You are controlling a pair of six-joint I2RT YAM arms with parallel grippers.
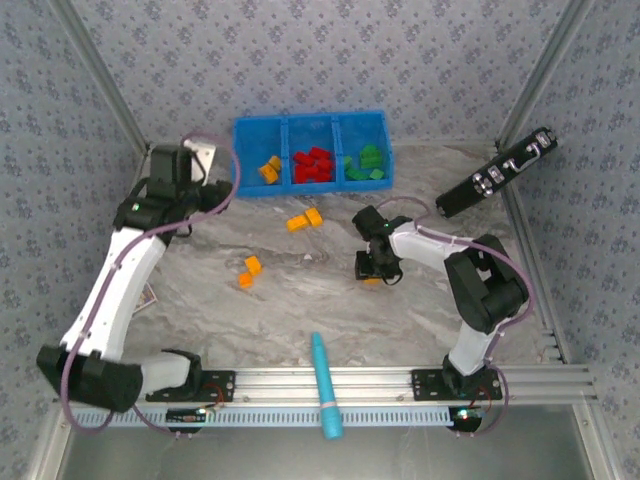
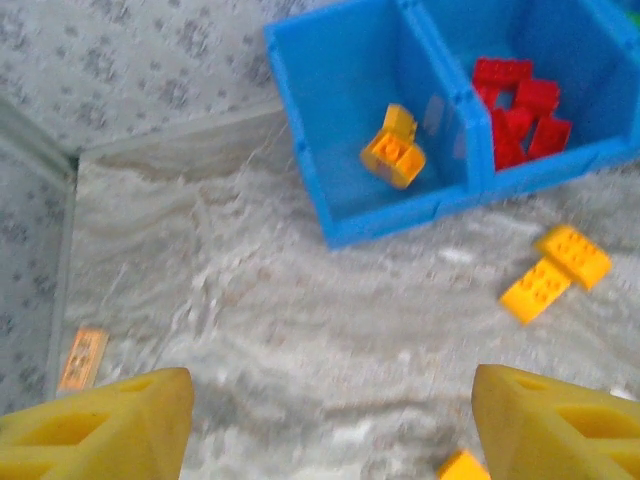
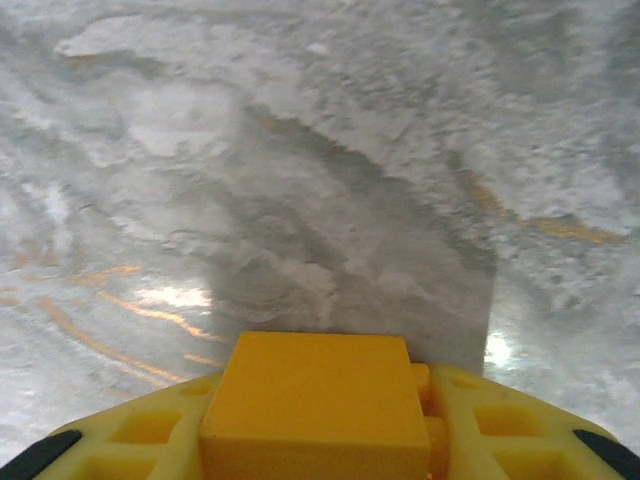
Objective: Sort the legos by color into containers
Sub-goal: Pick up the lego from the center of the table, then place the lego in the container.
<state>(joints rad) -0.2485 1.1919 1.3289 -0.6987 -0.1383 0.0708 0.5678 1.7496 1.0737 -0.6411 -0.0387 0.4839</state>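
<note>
Blocking the right wrist view: a yellow brick [image 3: 315, 405], smooth flat face toward the lens, its lower part cut off by the frame edge.
Right gripper [image 1: 379, 268]: pinching that yellow brick, with ribbed yellow fingers [image 3: 130, 440] against two of its sides. From above, the gripper's body covers all but an edge of the brick. Whether the brick is off the table cannot be told.
Left gripper [image 2: 330, 440]: spread wide with nothing between its fingers, hovering near the bin's left end. Its wedge-shaped tips are blurred and cut off at the bottom edge.
Bin [image 1: 310, 118]: glossy blue plastic with three compartments. The left holds yellow bricks [image 1: 269, 168], the middle red bricks [image 1: 313, 165], the right green bricks [image 1: 366, 163]. The count in each heap is unclear.
Loose bricks: a studded yellow pair [image 1: 305, 220] touching each other, just in front of the bin; two more [image 1: 248, 272] mid-table.
Table [image 1: 300, 300]: grey, marbled, glossy.
Pen [image 1: 325, 385]: teal cylinder lying across the front rail.
Black device [image 1: 497, 172]: long, leaning at the right wall, its details too small to make out.
</note>
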